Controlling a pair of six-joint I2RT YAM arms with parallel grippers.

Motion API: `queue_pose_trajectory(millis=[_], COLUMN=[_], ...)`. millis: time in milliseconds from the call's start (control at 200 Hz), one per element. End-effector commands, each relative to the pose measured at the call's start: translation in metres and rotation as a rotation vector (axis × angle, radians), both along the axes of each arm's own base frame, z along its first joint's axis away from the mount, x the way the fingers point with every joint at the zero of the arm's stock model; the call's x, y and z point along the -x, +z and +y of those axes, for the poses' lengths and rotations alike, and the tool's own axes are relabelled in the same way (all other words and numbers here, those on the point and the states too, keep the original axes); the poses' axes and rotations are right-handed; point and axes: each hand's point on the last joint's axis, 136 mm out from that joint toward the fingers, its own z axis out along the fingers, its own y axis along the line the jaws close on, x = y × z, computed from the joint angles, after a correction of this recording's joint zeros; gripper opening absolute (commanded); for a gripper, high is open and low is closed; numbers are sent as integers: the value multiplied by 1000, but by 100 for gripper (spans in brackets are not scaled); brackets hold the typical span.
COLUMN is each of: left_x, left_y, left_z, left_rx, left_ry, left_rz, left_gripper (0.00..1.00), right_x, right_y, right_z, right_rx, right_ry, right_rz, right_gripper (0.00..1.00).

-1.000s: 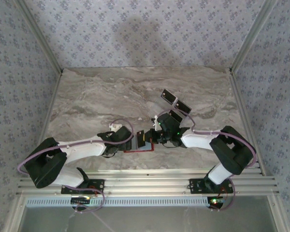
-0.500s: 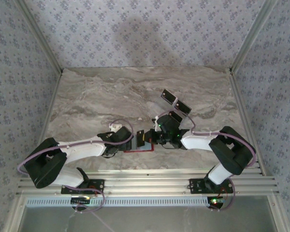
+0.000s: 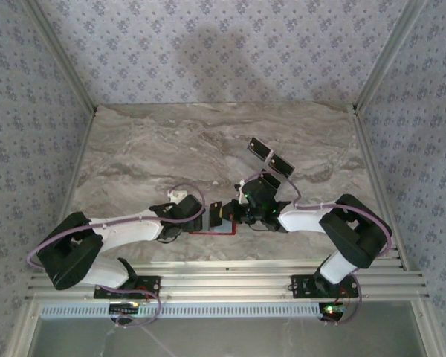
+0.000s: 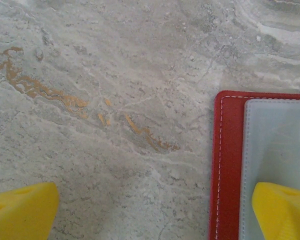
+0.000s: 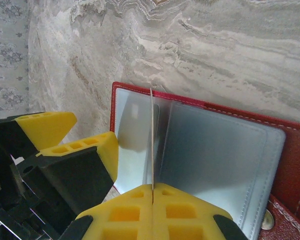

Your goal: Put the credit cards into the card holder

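At 6 o'clock over the red folding wallet [image 5: 292, 155], my right gripper [image 5: 152, 192] pinches a thin, presumably stiff card [image 5: 151, 135] by its edge; left gripper [image 4: 150, 215] spread.

The red card holder [image 5: 292, 150] looks like smooth stitched leather, with glossy translucent plastic sleeves [image 5: 215, 160] and a shiny metal snap [image 5: 266, 218], on a matt marble-patterned table [image 5: 215, 50].

Top view: even, diffuse light, moderately bright; a broad soft shadow on the back wall [image 3: 208, 44], the counter [image 3: 171, 141] lit uniformly. Left wrist: yellow jaws at the frame bottom are blurred. Right wrist: pale sheen on the card holder [image 5: 215, 145] sleeves, possibly overhead glare.
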Motion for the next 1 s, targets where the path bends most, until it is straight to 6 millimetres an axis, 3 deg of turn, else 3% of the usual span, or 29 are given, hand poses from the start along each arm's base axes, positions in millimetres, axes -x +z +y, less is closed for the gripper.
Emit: queue_pose_trajectory(millis=[0, 440, 755, 994], left_x=[13, 14, 14, 15], left_y=[-10, -11, -11, -12], left_z=[15, 17, 18, 19], left_rx=[-62, -64, -62, -61], left_ry=[-1, 1, 6, 7], left_rz=[42, 42, 42, 43], left_gripper=[100, 100, 100, 100], right_x=[2, 4, 6, 6], right_y=[-5, 7, -13, -13], right_z=[0, -1, -10, -6], right_rx=[6, -17, 9, -16], right_ry=[-16, -51, -109, -114], right_rz=[9, -2, 28, 34], right_gripper=[0, 0, 0, 0])
